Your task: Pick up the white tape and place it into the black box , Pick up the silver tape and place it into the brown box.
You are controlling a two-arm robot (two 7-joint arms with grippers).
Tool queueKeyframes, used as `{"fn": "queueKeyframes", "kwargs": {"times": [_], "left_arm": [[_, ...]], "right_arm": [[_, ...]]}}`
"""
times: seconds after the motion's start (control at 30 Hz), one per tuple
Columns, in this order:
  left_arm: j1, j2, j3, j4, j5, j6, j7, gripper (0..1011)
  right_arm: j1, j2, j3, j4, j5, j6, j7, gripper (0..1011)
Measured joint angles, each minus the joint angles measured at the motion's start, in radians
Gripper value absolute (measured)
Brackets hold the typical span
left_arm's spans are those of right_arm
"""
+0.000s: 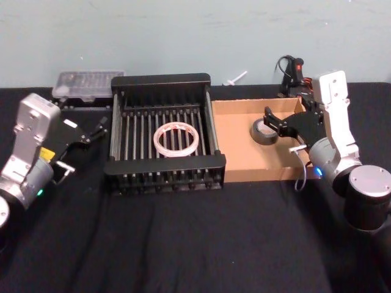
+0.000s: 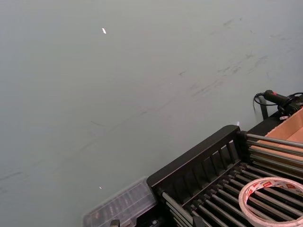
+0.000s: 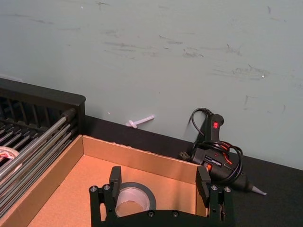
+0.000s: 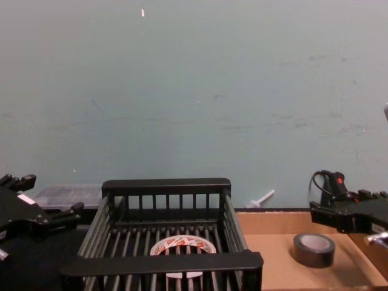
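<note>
From the head camera, the white tape (image 1: 176, 138) lies flat on the barred bottom of the black box (image 1: 163, 168), while the silver tape (image 1: 264, 132) rests inside the brown box (image 1: 235, 146) just to its right. The right gripper (image 1: 276, 124) hangs over the silver tape, fingers spread and free of it; the left gripper (image 1: 91, 130) sits left of the crate, also spread and holding nothing. A clear plastic case (image 1: 83, 85) stands behind it.

In the left wrist view, the white tape (image 2: 271, 198) lies on the crate's bars.

In the right wrist view, the parted fingers (image 3: 203, 180) straddle the silver tape (image 3: 132, 199), apparently above it. A glue gun (image 3: 215, 153) lies beyond the cardboard wall.

From the chest camera, both rolls lie flat in their boxes.
</note>
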Motion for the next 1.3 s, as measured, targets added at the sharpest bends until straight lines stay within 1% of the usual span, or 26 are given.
{"fn": "queueKeyframes", "kwargs": {"times": [1.3], "left_arm": [[0.000, 0.000, 0.000, 0.000, 0.000, 0.000, 0.000, 1001]], "right_arm": [[0.002, 0.002, -0.003, -0.003, 0.003, -0.001, 0.000, 1000]]}}
